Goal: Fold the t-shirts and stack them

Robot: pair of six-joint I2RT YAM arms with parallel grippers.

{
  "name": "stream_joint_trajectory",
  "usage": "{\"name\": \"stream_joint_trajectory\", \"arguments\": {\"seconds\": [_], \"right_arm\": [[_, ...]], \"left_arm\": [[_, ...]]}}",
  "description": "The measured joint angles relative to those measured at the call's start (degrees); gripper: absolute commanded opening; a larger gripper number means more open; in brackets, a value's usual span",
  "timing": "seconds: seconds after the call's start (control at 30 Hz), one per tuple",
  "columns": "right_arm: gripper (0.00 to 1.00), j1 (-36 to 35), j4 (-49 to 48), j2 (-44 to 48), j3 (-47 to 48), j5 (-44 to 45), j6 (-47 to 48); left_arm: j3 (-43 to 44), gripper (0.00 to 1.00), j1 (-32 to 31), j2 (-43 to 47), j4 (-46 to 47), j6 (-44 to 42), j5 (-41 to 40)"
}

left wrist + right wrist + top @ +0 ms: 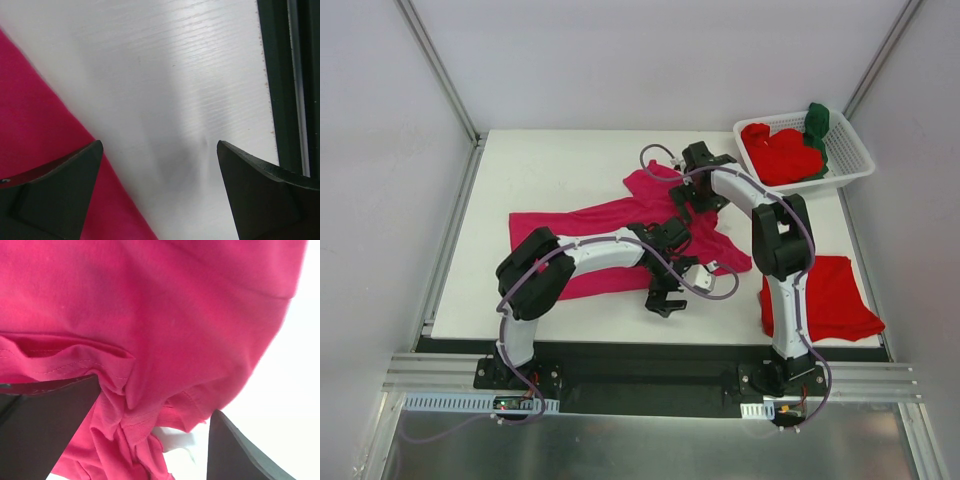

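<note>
Fold pending: we found the magenta t-shirt [585,218] sprawled across the middle of the white surface [550,160], rumpled toward 12 o'clock, with both arms reaching over it. The left pincer [159,145] hung empty, its jaws wide apart, above bare surface just beside the shirt's 6 o'clock edge. The right pincer [155,400], jaws likewise apart, stood over bunched cloth by a stitched seam; whether it touched the cloth we could not tell.

We judged the fabric light, limp and quick to sag or crease, so best pinched at a hemmed edge or corner, by both pincers at once to keep it flat.

A folded red t-shirt [835,295] lay at 4 o'clock. More red t-shirts [780,155] and a dark green t-shirt [817,122] sat heaped in the white basket [855,150] at 2 o'clock.

The arms hid much of the magenta shirt's middle. We could not tell sleeve from sleeve, nor count the shirts in the basket.
</note>
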State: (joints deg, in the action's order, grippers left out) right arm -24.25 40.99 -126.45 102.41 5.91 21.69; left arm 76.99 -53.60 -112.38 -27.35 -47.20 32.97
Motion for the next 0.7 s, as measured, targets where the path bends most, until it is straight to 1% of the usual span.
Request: {"name": "stream_joint_trajectory", "arguments": {"seconds": [0.23, 0.7], "right_arm": [[0.96, 0.3, 0.0, -0.1, 1.9, 1.8, 1.5], [0.96, 1.5, -0.2, -2.7, 4.9, 4.2, 3.2]], "left_arm": [[-2.0, 0.99, -0.5, 2.3, -0.8, 1.7, 0.0], [-2.4, 0.99, -0.5, 2.7, -1.7, 2.8, -0.3]]}}
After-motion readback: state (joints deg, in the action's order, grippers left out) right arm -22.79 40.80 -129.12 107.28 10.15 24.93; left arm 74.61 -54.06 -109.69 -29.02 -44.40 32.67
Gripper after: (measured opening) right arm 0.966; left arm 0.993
